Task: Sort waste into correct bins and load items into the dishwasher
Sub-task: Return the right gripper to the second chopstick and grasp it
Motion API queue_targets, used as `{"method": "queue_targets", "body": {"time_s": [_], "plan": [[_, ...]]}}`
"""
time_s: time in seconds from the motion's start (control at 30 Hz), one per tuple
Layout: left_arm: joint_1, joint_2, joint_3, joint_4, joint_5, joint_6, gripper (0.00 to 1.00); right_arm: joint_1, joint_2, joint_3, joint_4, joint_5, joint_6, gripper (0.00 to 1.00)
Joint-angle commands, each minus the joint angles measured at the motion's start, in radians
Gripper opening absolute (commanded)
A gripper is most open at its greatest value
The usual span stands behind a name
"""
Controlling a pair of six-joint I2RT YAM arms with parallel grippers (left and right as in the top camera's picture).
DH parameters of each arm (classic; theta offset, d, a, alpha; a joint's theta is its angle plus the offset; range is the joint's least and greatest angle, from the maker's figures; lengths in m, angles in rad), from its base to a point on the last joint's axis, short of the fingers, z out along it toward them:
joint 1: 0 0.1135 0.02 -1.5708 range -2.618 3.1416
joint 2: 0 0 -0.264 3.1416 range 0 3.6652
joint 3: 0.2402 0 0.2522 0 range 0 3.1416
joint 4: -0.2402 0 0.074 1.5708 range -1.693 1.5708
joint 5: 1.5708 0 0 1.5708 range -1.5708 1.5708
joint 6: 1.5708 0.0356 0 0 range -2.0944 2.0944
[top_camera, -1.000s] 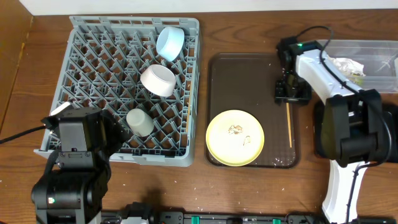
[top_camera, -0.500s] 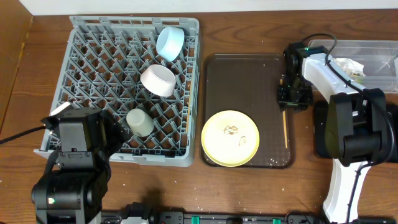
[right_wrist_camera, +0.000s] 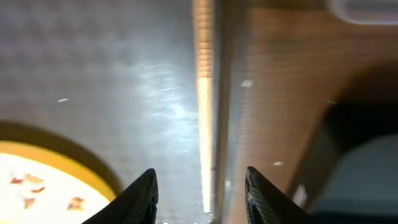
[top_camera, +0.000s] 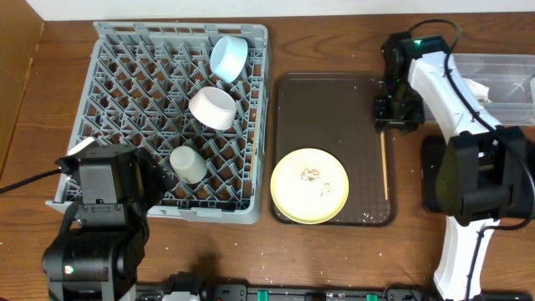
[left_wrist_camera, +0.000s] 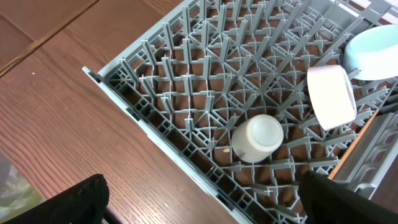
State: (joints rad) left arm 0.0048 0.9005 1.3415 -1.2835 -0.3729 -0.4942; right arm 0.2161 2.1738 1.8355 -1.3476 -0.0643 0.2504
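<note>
hovering low over the tray [top_camera: 318, 109], the right gripper [right_wrist_camera: 202, 199] (fingers spread) straddles the chopstick [right_wrist_camera: 203, 93], seemingly aligned to pinch it.

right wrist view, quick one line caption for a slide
Right hand open over a thin wooden stick on the dark brown plastic tray, round yellow plate at lower left

The far half of the tray [top_camera: 322, 104] is bare, with room to reach down. The yellow plate [top_camera: 310, 186] fills its near left part, and a thin stick [top_camera: 384, 171] lies by its right rim. The big grey rack [top_camera: 117, 58] blocks the counter's left side. A clear box [top_camera: 501, 71] sits at the far right corner.
</note>
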Motion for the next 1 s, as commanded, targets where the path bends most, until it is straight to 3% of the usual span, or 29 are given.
{"method": "queue_targets", "body": {"time_s": [0.0, 0.27, 0.7, 0.9, 0.97], "plan": [[0.003, 0.000, 0.010, -0.003, -0.009, -0.001, 0.98, 0.046, -0.020, -0.028, 0.041, 0.003, -0.025, 0.45], [0.003, 0.000, 0.010, -0.003, -0.010, -0.001, 0.98, 0.044, -0.019, -0.204, 0.224, 0.069, 0.014, 0.48], [0.003, 0.000, 0.010, -0.003, -0.009, -0.001, 0.98, 0.006, -0.015, -0.296, 0.310, 0.076, -0.012, 0.46], [0.003, 0.000, 0.010, -0.003, -0.009, -0.001, 0.98, -0.002, -0.015, -0.392, 0.395, 0.121, 0.025, 0.36], [0.003, 0.000, 0.010, -0.003, -0.009, -0.001, 0.98, -0.002, -0.016, -0.380, 0.388, 0.121, 0.025, 0.26]]}}
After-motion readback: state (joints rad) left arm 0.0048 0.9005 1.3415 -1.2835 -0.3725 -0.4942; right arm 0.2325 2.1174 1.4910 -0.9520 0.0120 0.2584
